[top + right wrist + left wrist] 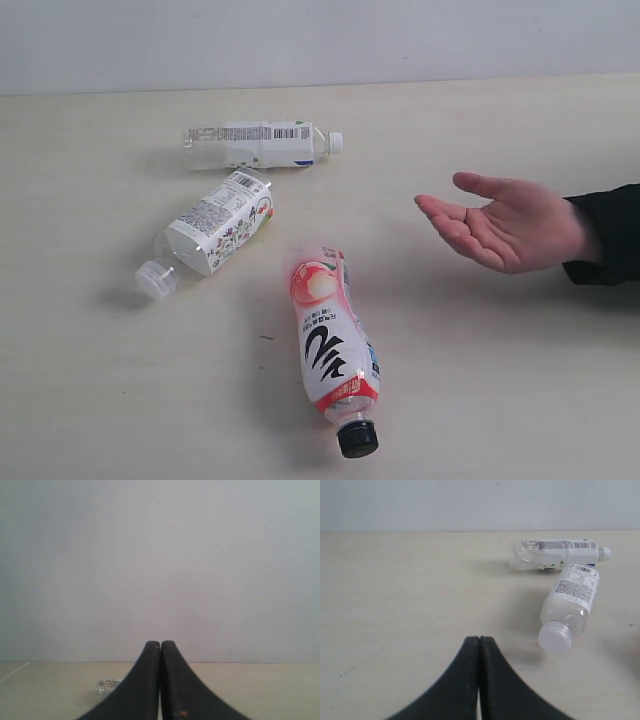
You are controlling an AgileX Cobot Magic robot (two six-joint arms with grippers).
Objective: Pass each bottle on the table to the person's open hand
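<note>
Now the pink bottle (333,350) lies on the table (520,400), left of the open palm (505,228), lengthwise front to back, cap (357,439) nearest. My left gripper (479,640) and right gripper (160,643) are both pinched together, empty.

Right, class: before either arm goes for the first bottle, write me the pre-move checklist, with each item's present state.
1. Person's open hand palm up and empty: ok.
2. Black-capped bottle lying clear of the other bottles on the table: ok.
3. Far white-capped bottle apart from the tilted white-capped bottle: cannot tell, they are very close.
4. Left fingers open for a grasp: not ok, shut.
5. Right fingers open for a grasp: not ok, shut.
6. Fingers holding nothing: ok.
</note>
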